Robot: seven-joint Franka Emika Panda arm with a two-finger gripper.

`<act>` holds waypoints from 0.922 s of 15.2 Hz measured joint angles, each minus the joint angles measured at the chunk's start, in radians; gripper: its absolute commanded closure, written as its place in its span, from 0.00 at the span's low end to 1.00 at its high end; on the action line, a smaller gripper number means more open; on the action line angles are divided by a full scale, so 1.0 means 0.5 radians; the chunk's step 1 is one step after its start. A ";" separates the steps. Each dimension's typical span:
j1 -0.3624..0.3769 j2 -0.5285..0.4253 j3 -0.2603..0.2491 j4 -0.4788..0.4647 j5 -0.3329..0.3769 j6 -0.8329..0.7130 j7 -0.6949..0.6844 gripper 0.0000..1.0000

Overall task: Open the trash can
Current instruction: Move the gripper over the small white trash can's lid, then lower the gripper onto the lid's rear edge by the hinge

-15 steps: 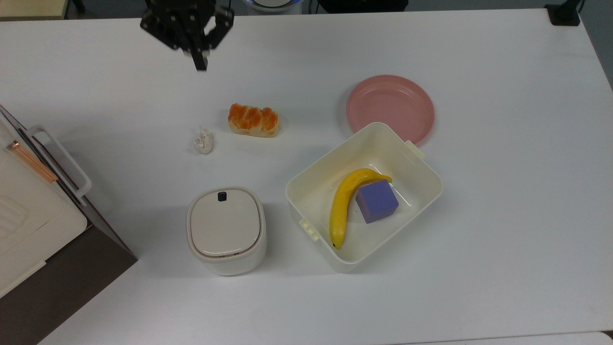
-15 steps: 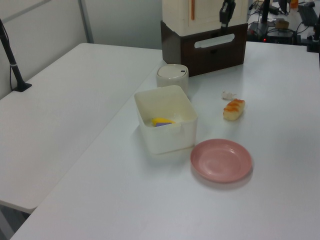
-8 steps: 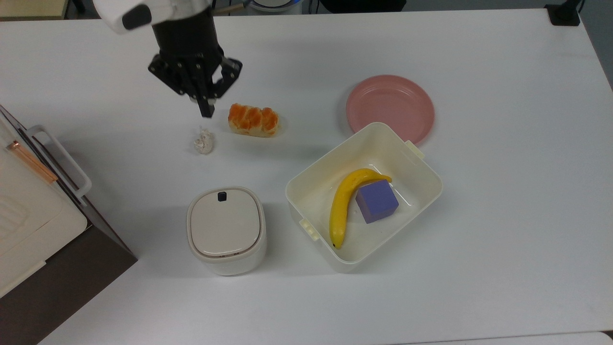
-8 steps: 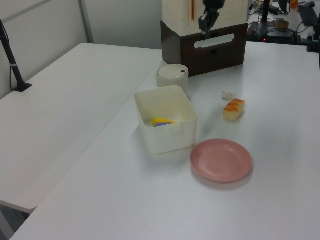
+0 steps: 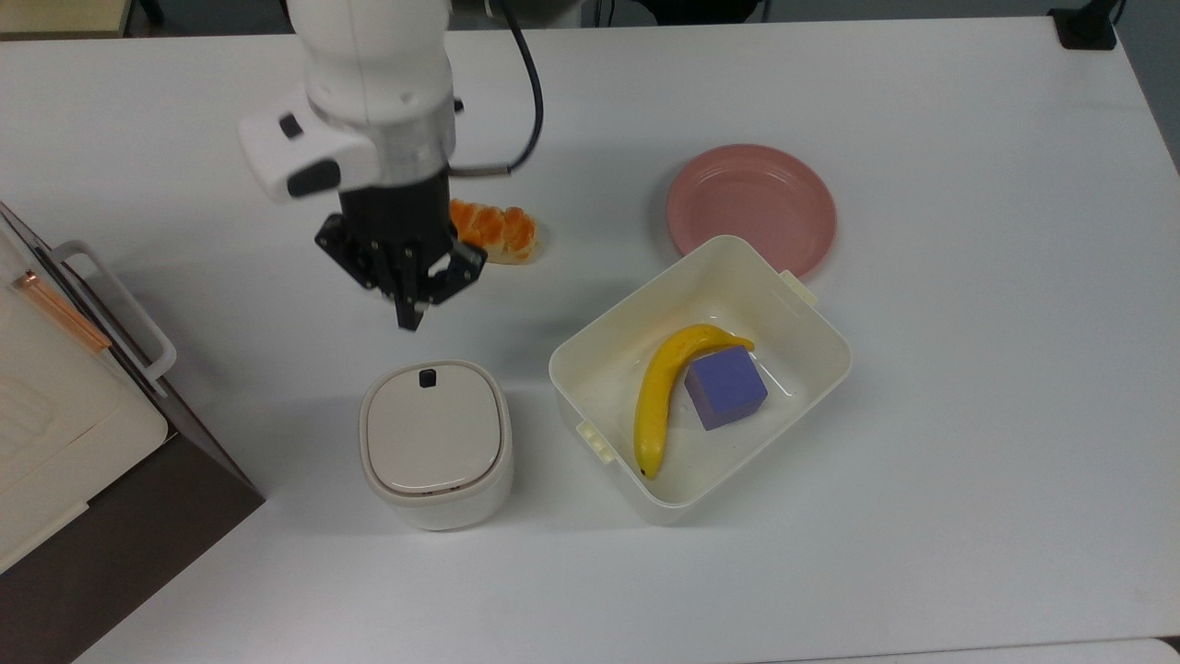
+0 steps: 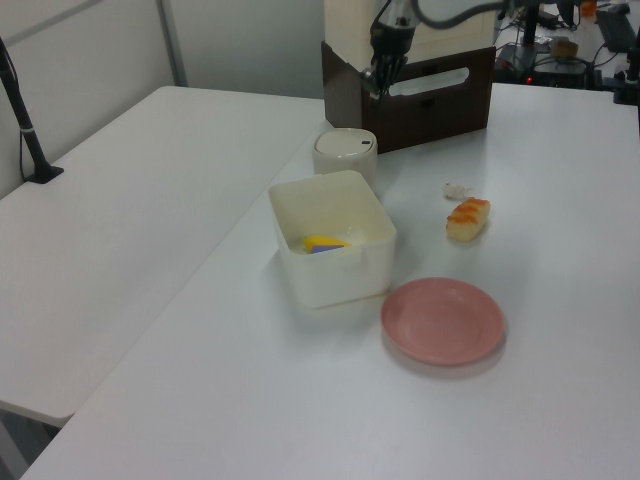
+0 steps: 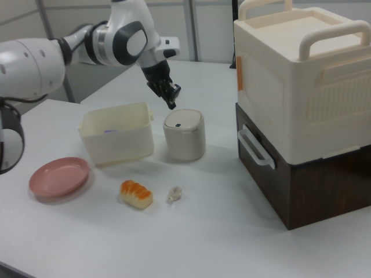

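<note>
Cream-white rounded-square plastic trash can point(image 5: 435, 445) stands on the white table point(image 5: 968, 415), its flat beige lid point(image 5: 433, 429) down and the small black button point(image 5: 428, 377) at the lid's edge facing the arm. Just beside it, on the top view's right, sits the lidless cream rectangular tub point(image 5: 811, 369). Above the button hangs the black two-finger gripper point(image 5: 407, 318), fingers pinched together on nothing, clear of the lid in the right view point(image 7: 172, 105)

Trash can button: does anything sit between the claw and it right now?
Nothing visible does. The claw hangs above and short of the trash can, with only bare table beneath the gap to the black button.
</note>
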 measured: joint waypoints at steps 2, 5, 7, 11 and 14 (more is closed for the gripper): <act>0.030 0.108 0.001 0.087 -0.105 0.003 0.078 1.00; 0.058 0.197 0.001 0.162 -0.203 0.003 0.143 1.00; 0.074 0.243 0.001 0.201 -0.266 0.003 0.198 1.00; 0.097 0.301 0.007 0.243 -0.363 0.003 0.227 1.00; 0.099 0.318 0.029 0.244 -0.441 0.003 0.229 1.00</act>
